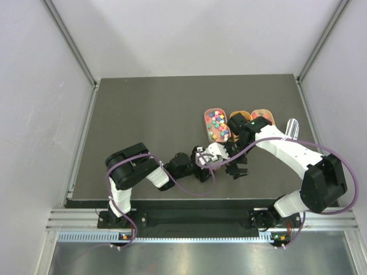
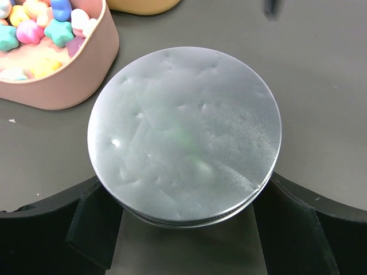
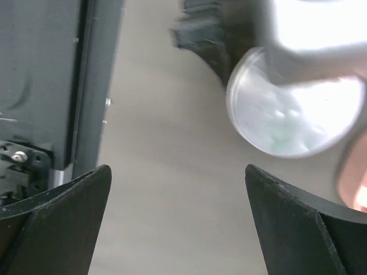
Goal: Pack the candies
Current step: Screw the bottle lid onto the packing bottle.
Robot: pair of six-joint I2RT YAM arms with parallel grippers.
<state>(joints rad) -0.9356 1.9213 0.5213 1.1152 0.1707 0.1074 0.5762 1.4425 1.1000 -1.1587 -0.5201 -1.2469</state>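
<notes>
The left claw [image 2: 184, 184] is closed in on the jar [image 2: 172, 221]. Its two black fingers [image 2: 86, 223] come in from either side and vanish under the rim of the lid, so the actual points of contact are hidden. The lid [image 2: 183, 132] is a flat round disc of dull silver metal, faintly dimpled and scuffed. It covers nearly all of the jar, and only a thin band of the wall shows at the edge nearest the claw.

The right claw [image 3: 178, 220] stands wide open with nothing between its fingers [image 3: 69, 217]. They are dark, matte and wedge-shaped, and the bottom of the wrist view cuts them off. Ahead of this claw and off to its right lies the same silver lid, blurred, with a white out-of-focus shape across its far side. To the claw's left runs a grey metal rail [image 3: 34, 86].

The candies [image 2: 34, 26] lie ahead of the left claw and to its left. They are heaped in an oval tray [image 2: 69, 74] of smooth pinkish plastic just beside the jar. The ones in sight are small pastel pieces in blue, pink, yellow and white, some star-shaped and some rounded. The corner of the picture crops the tray. A second tray [image 2: 143, 6], yellow-orange, sits further ahead with only its near wall showing. The desk [image 2: 321, 86] is dark grey and matte.
</notes>
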